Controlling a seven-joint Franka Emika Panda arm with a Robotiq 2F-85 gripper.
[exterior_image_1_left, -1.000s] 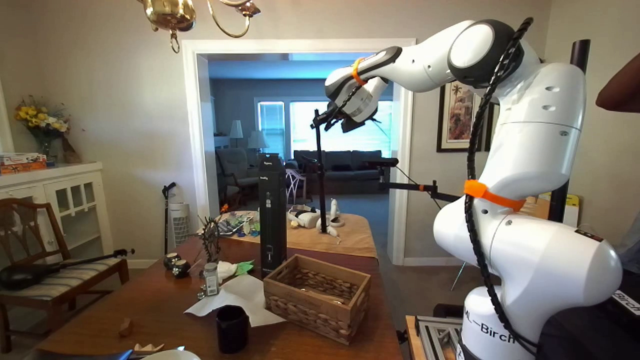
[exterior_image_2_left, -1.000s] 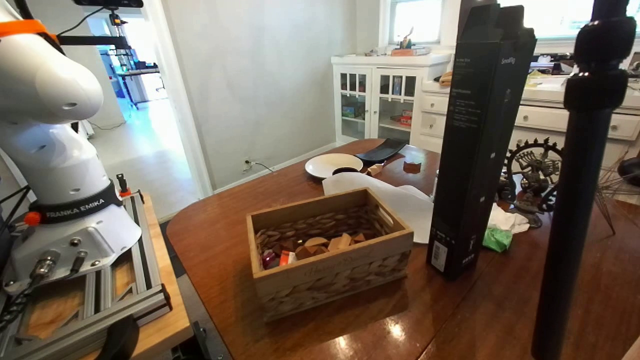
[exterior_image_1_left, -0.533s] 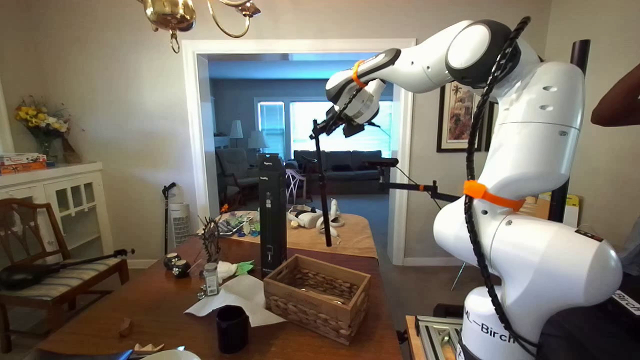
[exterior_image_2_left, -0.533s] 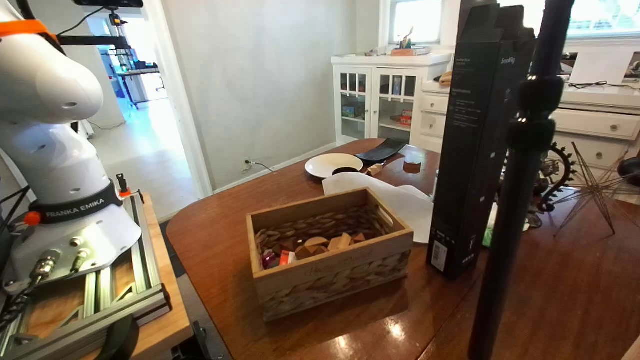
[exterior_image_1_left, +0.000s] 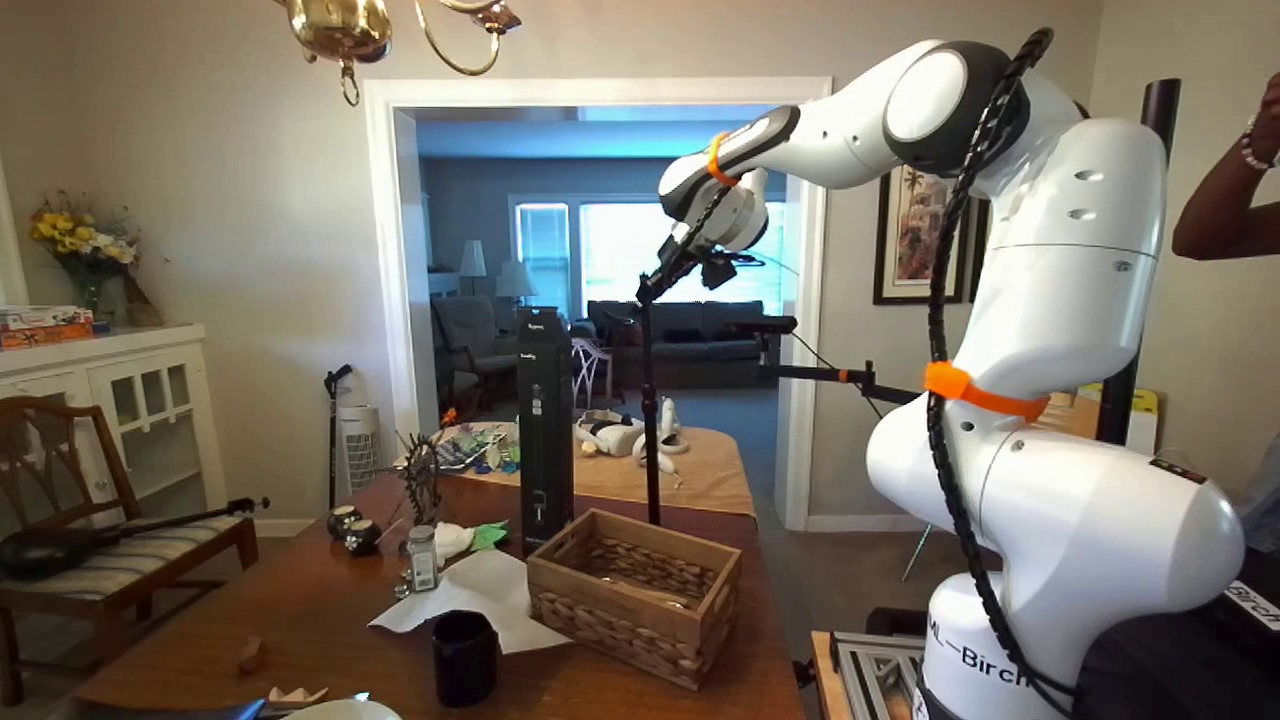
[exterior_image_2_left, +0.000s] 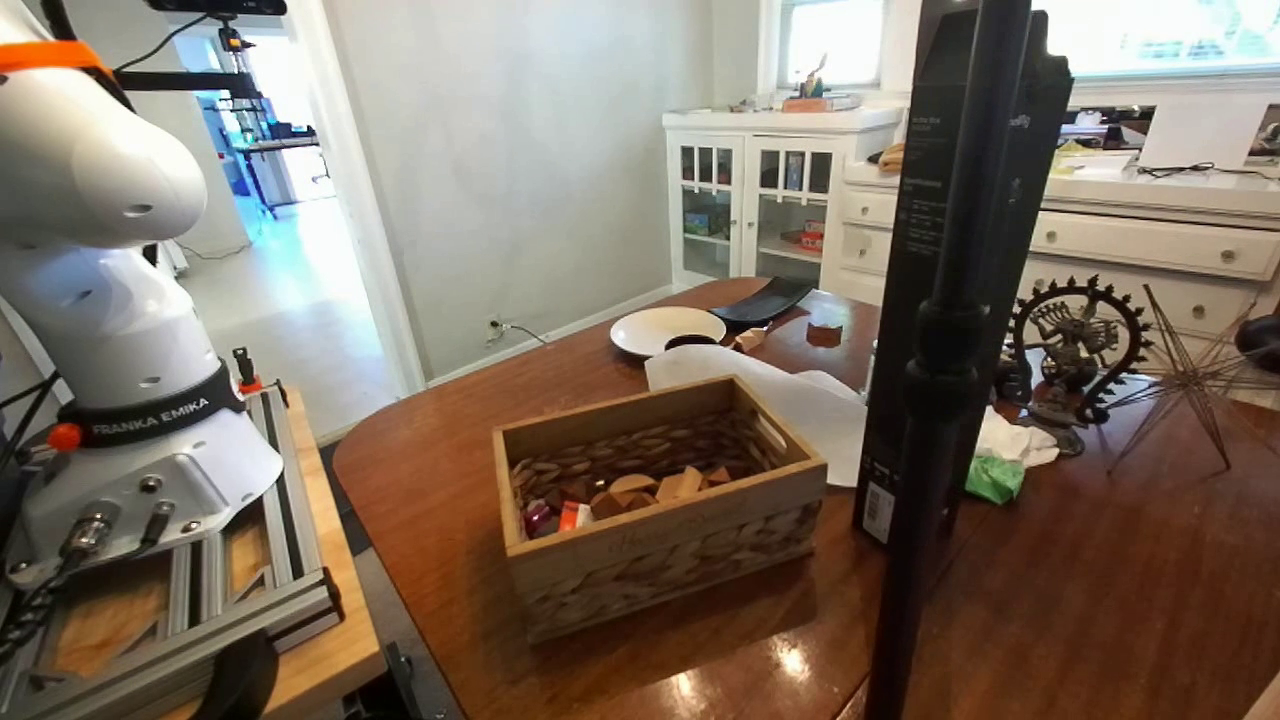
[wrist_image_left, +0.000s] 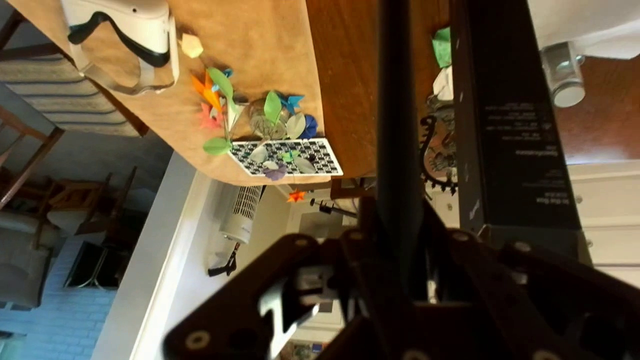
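Black pole (exterior_image_1_left: 650, 430) is hanging nearly upright from the gripper (wrist_image_left: 397, 225), which is standing narrow and clamping it near the top. The white arm (exterior_image_1_left: 1065, 265) is arching above the gripper. In an exterior view, the pole is reaching down to the far rim of a woven basket (exterior_image_1_left: 615, 620); its foot is probably hiding behind that rim, and I cannot tell whether it is touching the table (exterior_image_1_left: 320, 640). Near the pole, a tall black box (exterior_image_1_left: 545, 435) is standing upright on the table, and in an exterior view the pole is crossing in front of it. The basket is sitting close to the box and holding wooden blocks (exterior_image_2_left: 683, 483). White paper (exterior_image_1_left: 490, 590) is lying next to the basket, with a black cup (exterior_image_1_left: 465, 660) standing near its edge and a small clear jar (exterior_image_1_left: 422, 558) standing near another side. Farther along, a dark ring-shaped statue (exterior_image_2_left: 1075, 350) is rising beside a wire star (exterior_image_2_left: 1193, 380), while a white plate (exterior_image_2_left: 650, 325) is lying near the paper's end. In the wrist view, the pole is running between the box and a tan cloth (wrist_image_left: 270, 30), where a white headset (wrist_image_left: 135, 20) and coloured paper shapes (wrist_image_left: 272, 107) are resting. A person's arm (exterior_image_1_left: 1220, 220) is showing at the edge of an exterior view.
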